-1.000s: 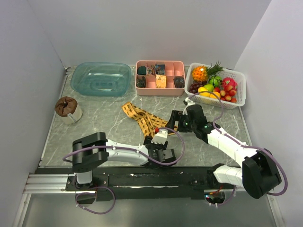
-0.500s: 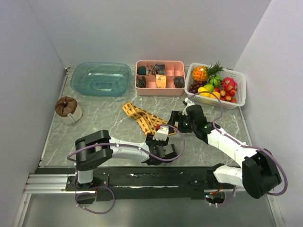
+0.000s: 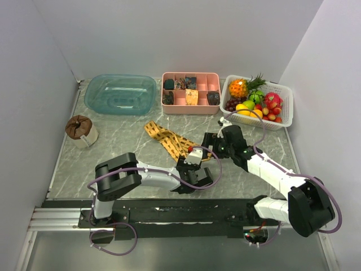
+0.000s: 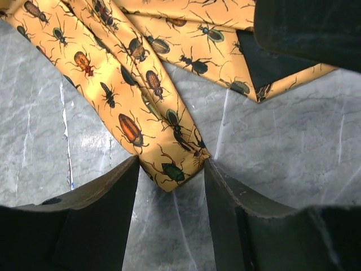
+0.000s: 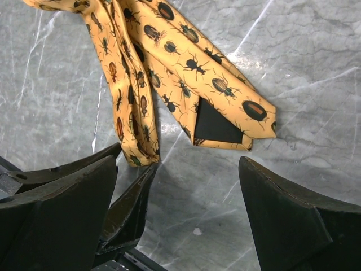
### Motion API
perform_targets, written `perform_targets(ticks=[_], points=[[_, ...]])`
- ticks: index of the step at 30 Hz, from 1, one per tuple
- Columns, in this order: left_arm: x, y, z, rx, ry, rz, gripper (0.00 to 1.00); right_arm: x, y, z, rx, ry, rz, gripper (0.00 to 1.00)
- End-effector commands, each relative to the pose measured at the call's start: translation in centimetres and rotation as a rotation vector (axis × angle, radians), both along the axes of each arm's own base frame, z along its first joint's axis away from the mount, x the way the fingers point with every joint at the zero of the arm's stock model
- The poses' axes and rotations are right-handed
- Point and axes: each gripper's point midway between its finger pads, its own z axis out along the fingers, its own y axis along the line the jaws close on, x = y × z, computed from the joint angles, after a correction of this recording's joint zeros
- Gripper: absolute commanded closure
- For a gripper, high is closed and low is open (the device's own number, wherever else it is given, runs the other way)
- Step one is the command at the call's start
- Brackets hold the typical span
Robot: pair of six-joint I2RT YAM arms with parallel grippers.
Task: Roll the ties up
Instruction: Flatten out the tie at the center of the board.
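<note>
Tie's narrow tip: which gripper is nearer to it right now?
Left. The left gripper straddles the tie's narrow tip, one finger on each side, not yet clamped. The right gripper hangs open farther off, facing the wide end with its dark lining turned up.

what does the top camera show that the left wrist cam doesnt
Top only: the blue tub, pink tray and fruit basket. Left wrist only: the beetle print on the tie, and its narrow tip sitting inside the left gripper. Both: the yellow tie lying on the marble table.
</note>
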Motion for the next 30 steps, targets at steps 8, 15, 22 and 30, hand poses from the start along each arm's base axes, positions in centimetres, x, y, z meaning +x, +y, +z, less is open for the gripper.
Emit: perform_targets(ticks=[8,15,22,30], points=[[0.7,-2.3,0.3,0.031,-0.007,-0.081,0.43,0.3,0.5,0.0,0.008,-0.011,0.037,0.05],[0.6,-3.2,-0.1,-0.022,0.032,-0.141,0.66,0.2,0.8,-0.7,0.004,0.012,0.066,0.05],[1.2,-2.1,2.2,-0.097,0.016,-0.115,0.99,0.1,1.6,-0.1,0.029,-0.011,0.121,0.05],[0.6,-0.5,8.4,-0.451,0.096,-0.25,0.99,0.0,4.6,3.9,0.132,-0.123,0.266,0.05]])
